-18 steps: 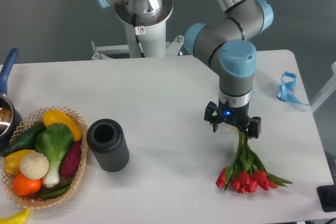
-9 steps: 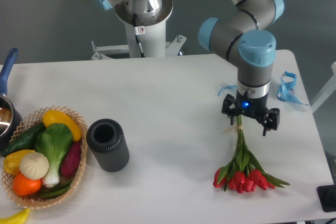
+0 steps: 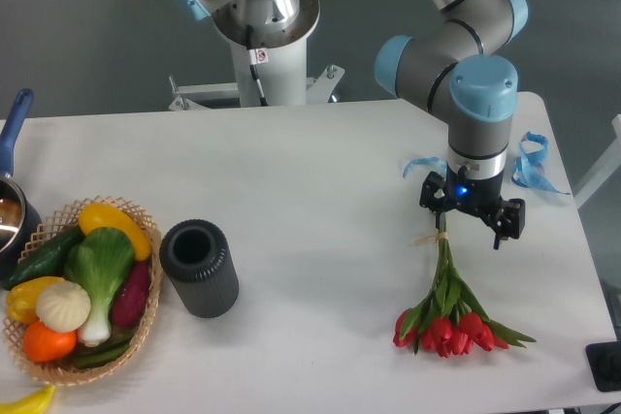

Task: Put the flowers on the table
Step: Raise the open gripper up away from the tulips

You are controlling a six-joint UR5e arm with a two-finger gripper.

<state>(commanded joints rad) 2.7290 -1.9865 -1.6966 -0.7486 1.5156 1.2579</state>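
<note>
Stem ends of the flowers [image 3: 445, 312] run up under the gripper [image 3: 472, 224] and are hidden there; contact with the stems cannot be confirmed, and a pan at the left edge of the bench [image 3: 310, 191] is cut off. Jaws stand apart, one prong either side of the stem tops, clamped on nothing visible. Flowers lie flat on the bench near the front right corner, red heads toward the front edge.
</note>
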